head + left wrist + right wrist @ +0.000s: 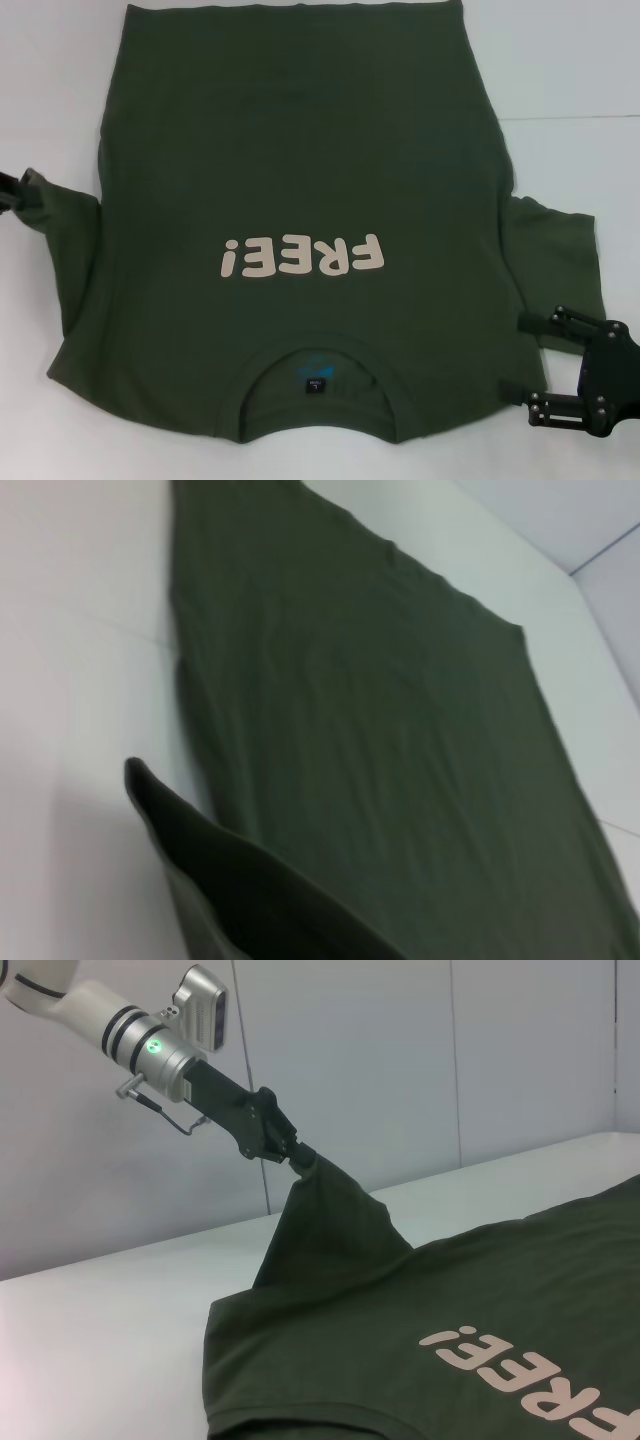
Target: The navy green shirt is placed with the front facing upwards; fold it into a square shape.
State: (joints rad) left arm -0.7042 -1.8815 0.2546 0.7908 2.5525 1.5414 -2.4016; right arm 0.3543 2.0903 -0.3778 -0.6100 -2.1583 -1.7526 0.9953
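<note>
Collar side of the shirt lies closest, one sleeve lifted by the left gripper.

Spread out flat on the white table [600, 80], the navy green shirt [300, 180] shows its front, with the cream "FREE!" letters [303, 258] facing up and the neck hole nearest the robot. The left gripper [296, 1157] pinches the tip of the left sleeve [320, 1220] with its fingers pressed tight on the cloth, holding it up off the table. The right gripper [545, 362] waits just beside the right sleeve [555, 250], its fingers spread wide with nothing between them. To do this fold well, I think the left gripper should carry its sleeve slowly across the chest, keep the cloth tight, and lay it down straight so no bumps form.
</note>
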